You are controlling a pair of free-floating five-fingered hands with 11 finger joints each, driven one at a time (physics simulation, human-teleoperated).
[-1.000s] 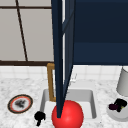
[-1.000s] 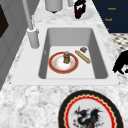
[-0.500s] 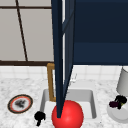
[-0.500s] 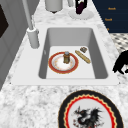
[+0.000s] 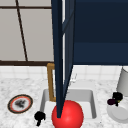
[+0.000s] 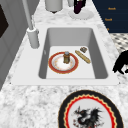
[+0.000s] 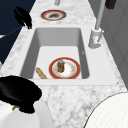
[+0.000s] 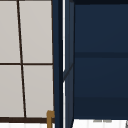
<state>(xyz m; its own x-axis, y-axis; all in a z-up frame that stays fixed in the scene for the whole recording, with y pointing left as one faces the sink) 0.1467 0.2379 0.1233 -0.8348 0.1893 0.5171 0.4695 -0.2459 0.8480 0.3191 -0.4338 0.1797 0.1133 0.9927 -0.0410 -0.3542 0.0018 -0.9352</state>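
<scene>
The right robot hand hangs over the far rim of a white plate that lies on the worktop to the right of the sink; its fingers look curled around a small dark purple thing — though the view is too coarse to say what that thing is or how firmly it is pinched. In the right side view the same hand sits low over that plate, with a bit of green showing just under it. The left robot hand floats at the front edge of the sink's left side, apart from everything, fingers drooping in a loose curl and holding nothing; in the left side view it hangs just off the worktop's front edge. Inside the sink basin lies a red-rimmed plate with a small brown jar standing upright on it, and just beside the plate rest a long tan stick-like piece and a small brown lump. A patterned plate with a dark figure in its middle lies on the worktop left of the sink. The faucet stands at the back of the sink. A big red ball sits at the sink's front in the front view, with a dark blue cabinet door — swung open — reaching down to it.
</scene>
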